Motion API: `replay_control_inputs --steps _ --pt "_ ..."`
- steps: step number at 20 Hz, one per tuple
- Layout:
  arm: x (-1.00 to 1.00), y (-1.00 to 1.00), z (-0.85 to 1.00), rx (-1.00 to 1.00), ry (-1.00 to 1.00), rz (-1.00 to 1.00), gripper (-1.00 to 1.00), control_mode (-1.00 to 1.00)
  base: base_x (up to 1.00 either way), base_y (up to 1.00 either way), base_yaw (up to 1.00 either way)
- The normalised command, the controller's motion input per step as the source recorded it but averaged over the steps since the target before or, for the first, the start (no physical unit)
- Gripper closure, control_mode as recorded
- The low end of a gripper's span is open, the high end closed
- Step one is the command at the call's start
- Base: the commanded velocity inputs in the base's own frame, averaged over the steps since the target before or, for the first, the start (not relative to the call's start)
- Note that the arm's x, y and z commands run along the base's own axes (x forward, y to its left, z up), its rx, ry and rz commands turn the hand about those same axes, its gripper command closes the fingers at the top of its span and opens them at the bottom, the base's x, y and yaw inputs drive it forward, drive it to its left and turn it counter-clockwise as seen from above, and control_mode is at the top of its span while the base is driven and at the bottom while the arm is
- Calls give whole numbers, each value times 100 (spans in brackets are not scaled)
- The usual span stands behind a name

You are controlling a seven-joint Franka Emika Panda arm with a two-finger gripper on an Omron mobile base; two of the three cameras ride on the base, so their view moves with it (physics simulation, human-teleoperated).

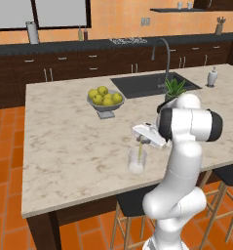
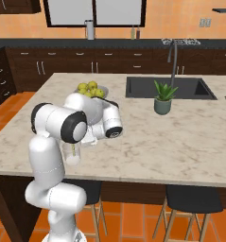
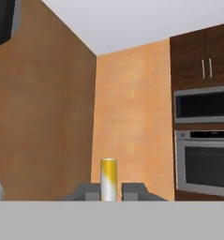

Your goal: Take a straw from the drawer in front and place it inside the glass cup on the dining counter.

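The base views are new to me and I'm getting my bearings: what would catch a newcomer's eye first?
The white arm bends over the near edge of the dining counter, its gripper holding the pale yellow straw upright, lower end down in the glass cup. Behind it, mid-counter, sits a grey bowl of yellow fruit. A small potted plant stands beside the dark sink.

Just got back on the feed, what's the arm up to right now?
The hand is over the glass cup near the front edge of the dining counter, holding the straw upright. The straw's lower end is already down inside the cup. The hand view shows the straw between the fingertips, so it isn't released yet. The fruit bowl sits farther back.
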Motion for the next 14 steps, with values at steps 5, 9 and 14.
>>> replay_control_inputs --steps 5,9,14 --pt "-28 0 0 7 -6 5 -100 -100 0 0 0" --pt "0 0 4 3 -18 3 -100 -100 0 0 0" --pt "-11 -8 57 0 -35 1 -100 -100 0 0 0"
